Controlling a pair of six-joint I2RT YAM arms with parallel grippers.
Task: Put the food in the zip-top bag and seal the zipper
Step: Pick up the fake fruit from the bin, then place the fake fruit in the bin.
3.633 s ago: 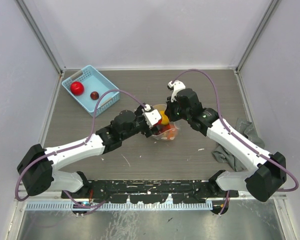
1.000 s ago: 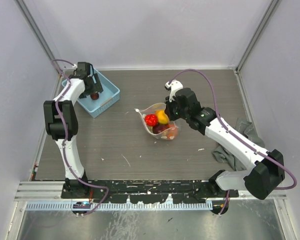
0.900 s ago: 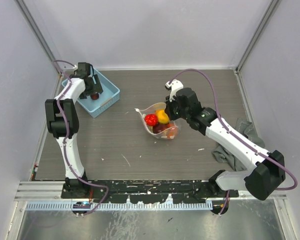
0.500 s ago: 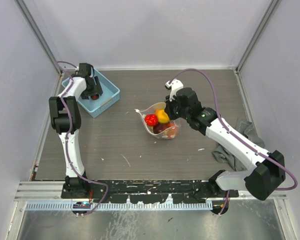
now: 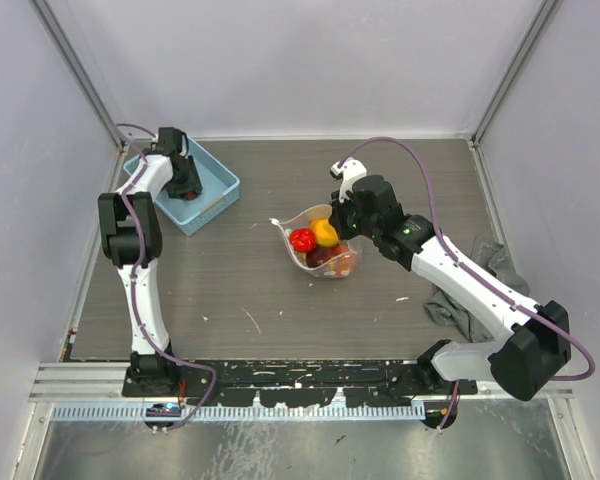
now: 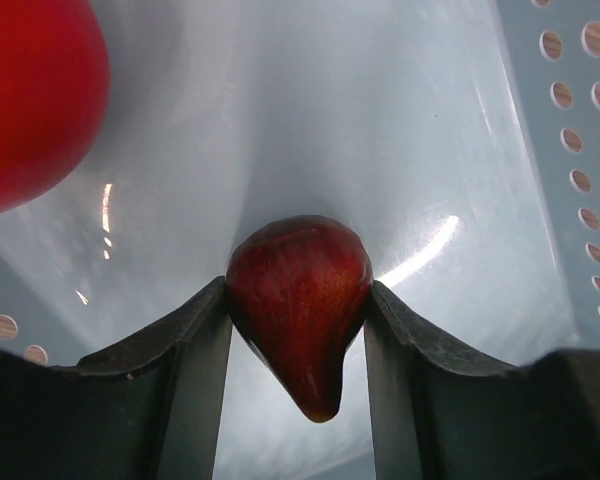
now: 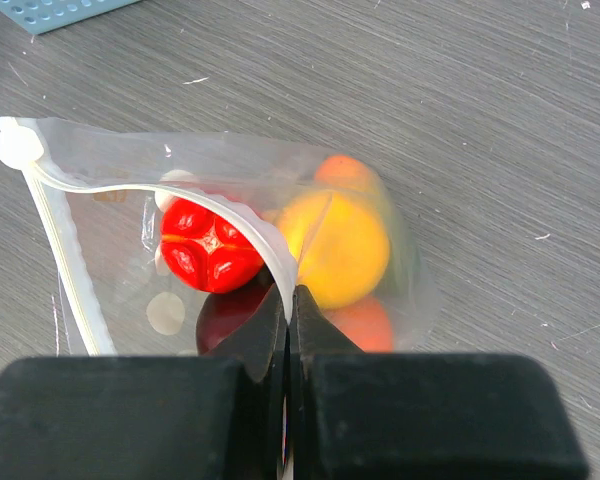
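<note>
Two grippers, itemised. Left gripper (image 6: 297, 292): we found its fingers pressed against both sides of a dark red fruit (image 6: 300, 335) on the floor of the light-blue basket (image 6: 540, 150), with a round red fruit (image 6: 30, 100) lying near. Right gripper (image 7: 288, 300): pinched tight on the mouth edge of the zip-top bag (image 7: 110, 200), which lay mid-table (image 5: 280, 300), its zipper (image 7: 65, 245) unsealed. Bag contents we noted: red piece (image 7: 205, 245), yellow piece (image 7: 335, 245), orange piece (image 7: 365, 325).
</note>
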